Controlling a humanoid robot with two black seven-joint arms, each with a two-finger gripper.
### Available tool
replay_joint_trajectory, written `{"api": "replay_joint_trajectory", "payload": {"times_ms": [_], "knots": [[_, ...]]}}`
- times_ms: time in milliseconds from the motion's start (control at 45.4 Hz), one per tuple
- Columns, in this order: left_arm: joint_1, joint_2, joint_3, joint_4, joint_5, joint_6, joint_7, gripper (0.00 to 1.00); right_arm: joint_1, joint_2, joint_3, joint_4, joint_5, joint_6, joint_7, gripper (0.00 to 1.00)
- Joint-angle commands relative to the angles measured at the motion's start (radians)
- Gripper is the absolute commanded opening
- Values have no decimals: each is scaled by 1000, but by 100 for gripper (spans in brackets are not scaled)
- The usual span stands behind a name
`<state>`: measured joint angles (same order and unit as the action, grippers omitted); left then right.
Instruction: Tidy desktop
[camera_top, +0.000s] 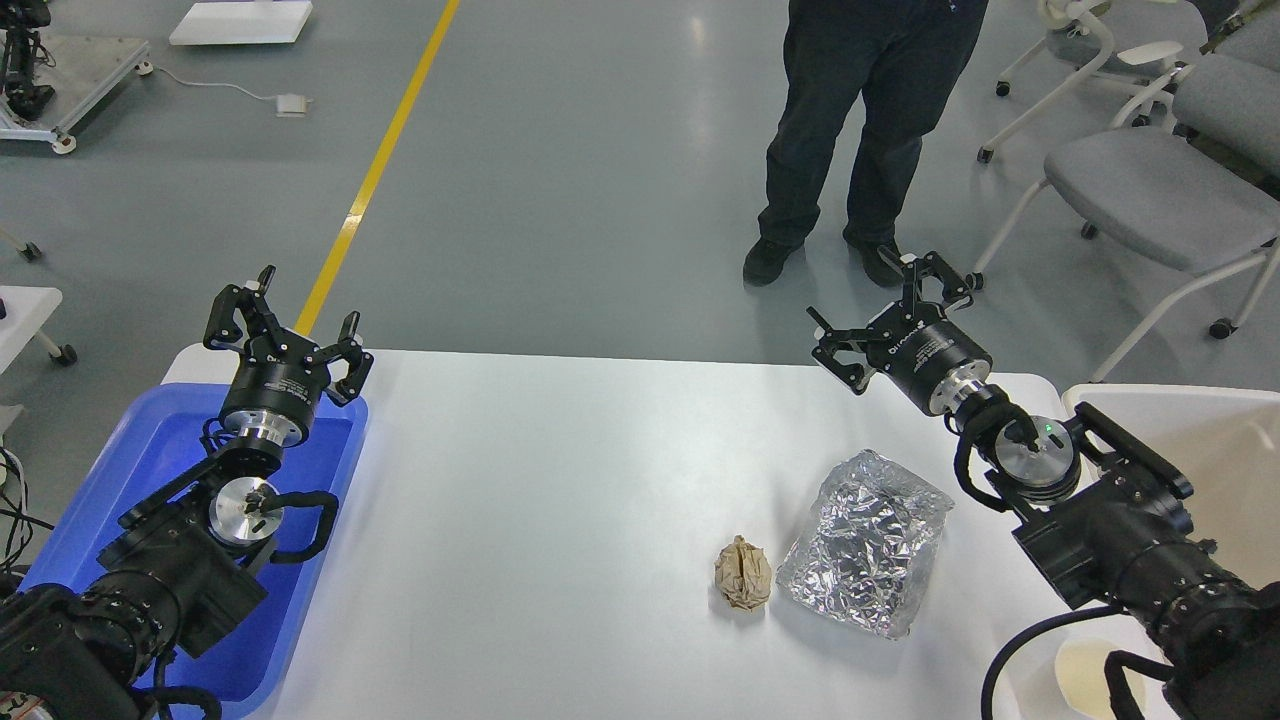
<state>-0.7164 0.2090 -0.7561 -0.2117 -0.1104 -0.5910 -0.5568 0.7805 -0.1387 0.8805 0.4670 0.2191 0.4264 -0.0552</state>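
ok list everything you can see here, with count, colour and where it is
desktop: one, white, centre foreground
foil sheet: one, crumpled silver, right of centre on the desktop
paper ball: one, crumpled tan, just left of the foil
blue tray: one, at the desktop's left end
cream bin: one, cream-white, at the right end
person's legs: one pair, dark trousers and shoes, on the floor beyond the desktop
chairs: at least two, grey seats with white frames, upper right
floor line: one, yellow, upper left
left hand: one, black, open, above the tray's far end
right hand: one, black, open, above the desktop's far right edge
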Motion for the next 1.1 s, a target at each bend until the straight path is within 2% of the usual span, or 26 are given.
{"api": "replay_joint_trajectory", "payload": {"times_ms": [0,264,572,880,1078], "knots": [[0,0,0,-2,0,0,0,100,2,-1,0,-1,0,0,0,100],[0,1,0,-2,0,0,0,100,6,-5,-2,4,-1,0,-2,100],[0,1,1,0,0,-1,0,100,5,-110,2,24,-10,9,0,100],[0,1,1,0,0,-1,0,100,-23,-337,-6,151,-135,14,-18,100],[0,1,1,0,0,-1,0,100,-18,-499,-92,220,-165,21,-21,100]]}}
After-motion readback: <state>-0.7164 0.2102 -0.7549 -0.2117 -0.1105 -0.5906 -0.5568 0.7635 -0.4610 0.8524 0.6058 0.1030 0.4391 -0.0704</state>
